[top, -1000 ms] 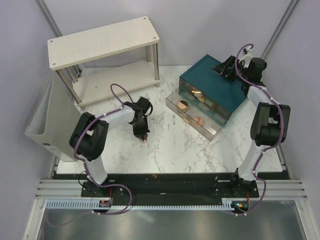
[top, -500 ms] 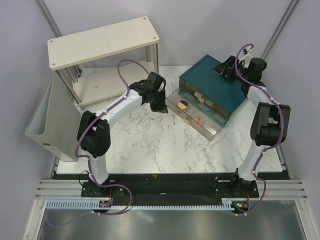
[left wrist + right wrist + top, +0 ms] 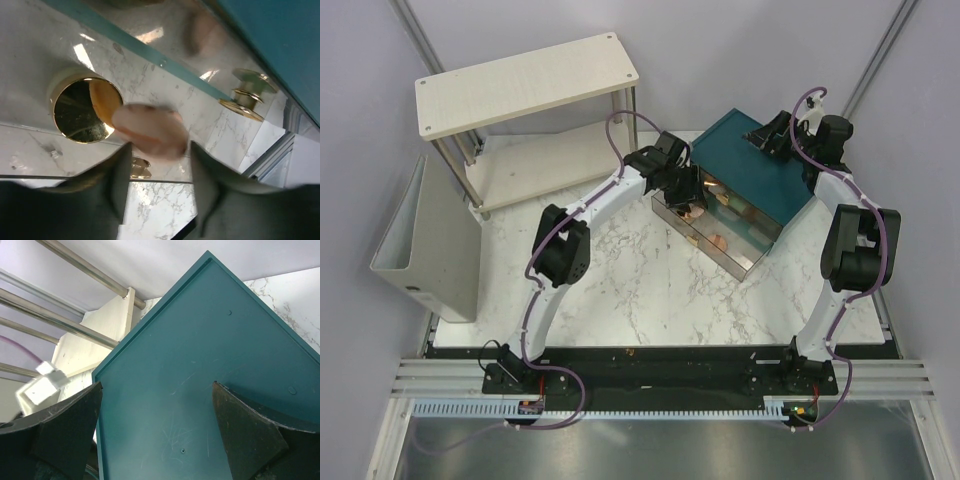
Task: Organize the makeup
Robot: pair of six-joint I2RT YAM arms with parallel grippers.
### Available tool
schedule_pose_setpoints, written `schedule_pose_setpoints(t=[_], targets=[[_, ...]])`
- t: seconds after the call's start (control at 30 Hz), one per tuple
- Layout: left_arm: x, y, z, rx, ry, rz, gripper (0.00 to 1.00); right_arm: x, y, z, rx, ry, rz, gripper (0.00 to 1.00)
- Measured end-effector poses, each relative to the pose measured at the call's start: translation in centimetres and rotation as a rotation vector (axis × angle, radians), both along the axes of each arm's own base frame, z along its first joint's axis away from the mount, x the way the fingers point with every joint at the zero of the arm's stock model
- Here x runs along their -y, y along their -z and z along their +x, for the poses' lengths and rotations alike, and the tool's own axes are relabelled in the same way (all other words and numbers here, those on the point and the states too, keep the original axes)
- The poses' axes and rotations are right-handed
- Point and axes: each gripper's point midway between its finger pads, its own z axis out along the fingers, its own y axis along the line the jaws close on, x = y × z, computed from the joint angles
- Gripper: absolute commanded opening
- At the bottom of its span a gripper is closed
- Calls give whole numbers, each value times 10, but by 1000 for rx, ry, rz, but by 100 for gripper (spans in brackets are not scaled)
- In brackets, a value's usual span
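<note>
My left gripper [image 3: 686, 196] hangs over the pulled-out clear drawers [image 3: 735, 252] of the teal box [image 3: 750, 165]. In the left wrist view a blurred peach-pink sponge [image 3: 150, 135] sits just past my left gripper [image 3: 157, 150], whose jaws stand apart. Beside the sponge a round gold-rimmed pot [image 3: 80, 112] lies in the drawer. Another round coppery item [image 3: 718, 240] shows in the lower drawer. My right gripper [image 3: 767, 135] stands wide open above the box's back corner, and in its wrist view the right gripper [image 3: 155, 390] has only the teal box [image 3: 200, 365] top beneath it.
A white two-level shelf [image 3: 525, 85] stands at the back left. A grey bin [image 3: 415, 250] is at the table's left edge. Gold drawer knobs [image 3: 247, 92] stick out from the drawer fronts.
My left arm has swung from the middle of the table back and right to the open drawers, bringing the sponge along. Its jaws have parted. The right arm has not moved.
</note>
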Motion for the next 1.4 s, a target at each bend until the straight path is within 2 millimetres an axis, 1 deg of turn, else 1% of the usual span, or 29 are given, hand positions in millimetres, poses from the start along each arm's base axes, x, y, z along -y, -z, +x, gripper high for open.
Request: schedule_pose_setpoints(t=[0.03, 0.17, 0.33, 0.43, 0.5, 0.53, 0.57, 0.63, 0.7, 0.77, 0.8, 0.87, 0.97, 1.13, 1.27, 1.3, 1.4], targets=[[1, 8, -2, -21, 3, 7, 71, 0, 0, 0, 0, 0, 0, 98], [0, 14, -6, -41, 8, 19, 72, 0, 0, 0, -1, 0, 0, 98], [0, 2, -4, -6, 17, 14, 73, -4, 0, 0, -1, -7, 0, 98], [-5, -9, -6, 26, 21, 16, 75, -6, 0, -1, -1, -11, 0, 98], [-15, -18, -17, 35, 29, 23, 77, -7, 0, -1, -1, -13, 0, 98], [-20, -23, -22, 39, 32, 26, 94, -7, 0, -1, -1, -13, 0, 98], [-24, -27, -28, 46, 35, 25, 99, -7, 0, -1, 0, -13, -1, 98], [-36, -34, -42, 63, 42, 28, 99, -7, 0, -1, 0, -13, -1, 98], [-50, -33, -59, 58, 42, 39, 99, -7, 0, -1, -1, -13, -1, 98], [-60, -27, -69, 54, 40, 50, 99, -7, 0, -1, -1, -13, -1, 98], [-65, -21, -75, 41, 40, 62, 99, -7, 0, -1, 0, -13, -1, 98], [-71, -6, -82, 20, 41, 81, 99, -7, 0, -1, -1, -13, -1, 98], [-75, 15, -88, -20, 44, 112, 99, -7, 0, -1, 0, -13, -1, 98], [-68, 38, -81, -48, 50, 124, 99, -7, 0, -1, -1, -14, -1, 98], [-49, 50, -61, -41, 54, 114, 99, -7, 1, -1, 1, -14, -2, 98], [-45, 51, -57, -38, 55, 108, 94, -7, 1, -1, 2, -14, -3, 98], [-33, 51, -48, -38, 67, 85, 87, -7, 2, -1, 4, -14, -3, 98]])
